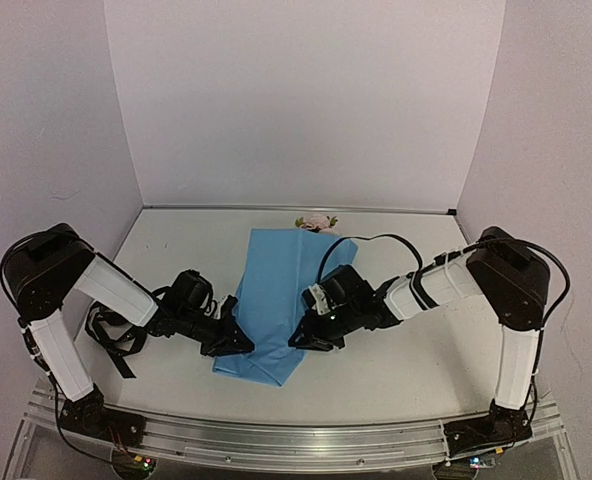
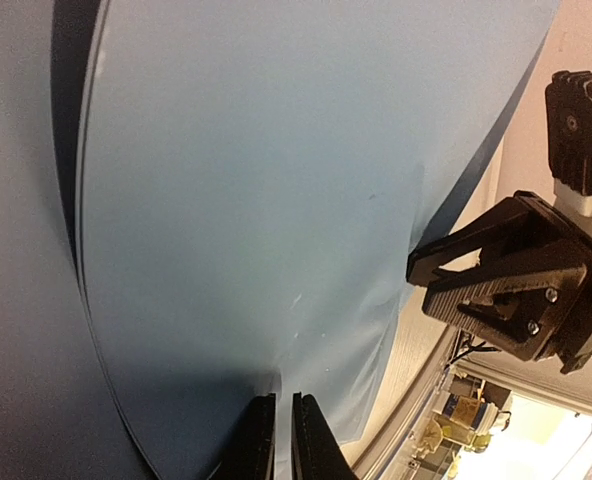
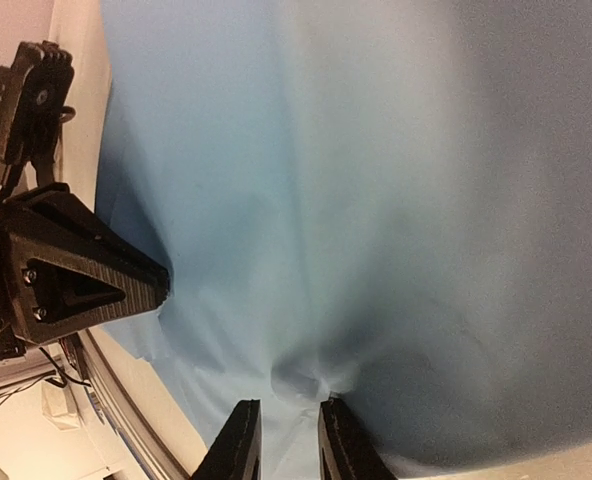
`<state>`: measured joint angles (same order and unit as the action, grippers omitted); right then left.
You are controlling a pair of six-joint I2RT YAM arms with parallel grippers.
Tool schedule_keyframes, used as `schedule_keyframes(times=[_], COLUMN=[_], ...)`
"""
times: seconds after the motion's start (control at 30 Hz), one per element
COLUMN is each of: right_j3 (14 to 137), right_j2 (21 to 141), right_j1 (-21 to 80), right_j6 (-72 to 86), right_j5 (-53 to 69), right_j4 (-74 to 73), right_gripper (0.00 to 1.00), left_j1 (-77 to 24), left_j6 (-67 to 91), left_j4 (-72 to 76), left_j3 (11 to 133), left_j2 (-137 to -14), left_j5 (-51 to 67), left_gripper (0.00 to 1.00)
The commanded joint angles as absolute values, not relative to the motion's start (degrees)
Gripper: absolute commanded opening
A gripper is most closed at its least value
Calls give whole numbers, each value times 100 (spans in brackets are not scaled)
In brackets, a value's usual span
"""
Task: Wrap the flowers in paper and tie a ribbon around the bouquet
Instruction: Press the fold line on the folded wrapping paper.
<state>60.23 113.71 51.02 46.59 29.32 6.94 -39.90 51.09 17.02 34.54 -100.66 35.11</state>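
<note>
The light blue paper sheet (image 1: pixel 281 300), folded lengthwise with pale pink rose heads (image 1: pixel 317 221) showing at its 12 o'clock end, lies mid-worktop (image 1: pixel 416 370). The left pincer (image 1: pixel 241 342) is nearly closed, nipping the 9 o'clock edge. The right pincer (image 1: pixel 301 337) stands narrow, parted around a puckered fold at 3 o'clock. Expect light, thin, floppy stock that creases, slips and tears readily. Take hold at the edges near the 6 o'clock stem end, never on the fragile blooms.
</note>
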Motion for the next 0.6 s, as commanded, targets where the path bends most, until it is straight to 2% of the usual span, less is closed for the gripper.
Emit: schedule_keyframes(times=[0.0, 0.57], right_j3=[5912, 6145], right_j2=[11205, 11512], right_j1=[4787, 3906], right_j6=[4617, 4776], right_j5=[2894, 3261], right_j4=[655, 737], right_gripper=[23, 23], left_j1=[-3955, -3951], left_j6=[5090, 5027], left_j4=[895, 861], left_j3=[3365, 3410], left_j2=[-10478, -10582], left_j5=[2942, 3037], left_gripper=[9, 8])
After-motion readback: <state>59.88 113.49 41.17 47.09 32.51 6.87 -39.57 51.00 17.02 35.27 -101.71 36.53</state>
